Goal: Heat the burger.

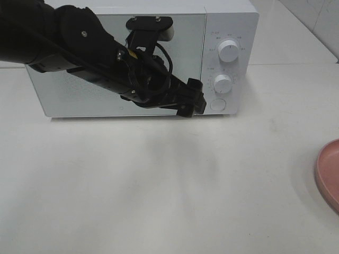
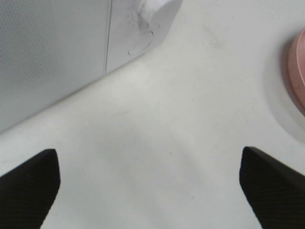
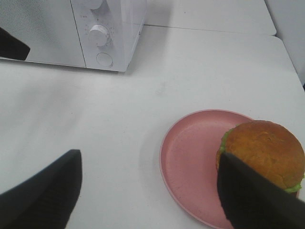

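Burger (image 3: 264,152) sits on the far side of a pink plate (image 3: 190,157) at the lower right of the right wrist view, its golden-brown bun up and a bit of green lettuce showing at its edge. One dark finger (image 3: 252,195) of the right gripper (image 3: 147,191) overlaps the burger in that view, but whether it touches cannot be told. The other finger lies at the lower left, so the fingers stand wide apart with white table (image 3: 95,124) and part of the plate between them, holding nothing.

The left gripper (image 2: 147,186) also has its fingers spread wide, one in each lower corner of the left wrist view, with nothing between them but table. Beyond them, at the upper left, is the lower front corner of the white microwave (image 2: 57,52), and a sliver of the plate shows at the right edge.

In the high view the left gripper (image 1: 192,99) hangs in front of the microwave (image 1: 233,32) at centre frame, near the round button (image 1: 217,104) below the two dials. The microwave door (image 1: 79,95) is closed. The plate's rim (image 1: 329,172) peeks in at the right edge, well apart from the microwave.
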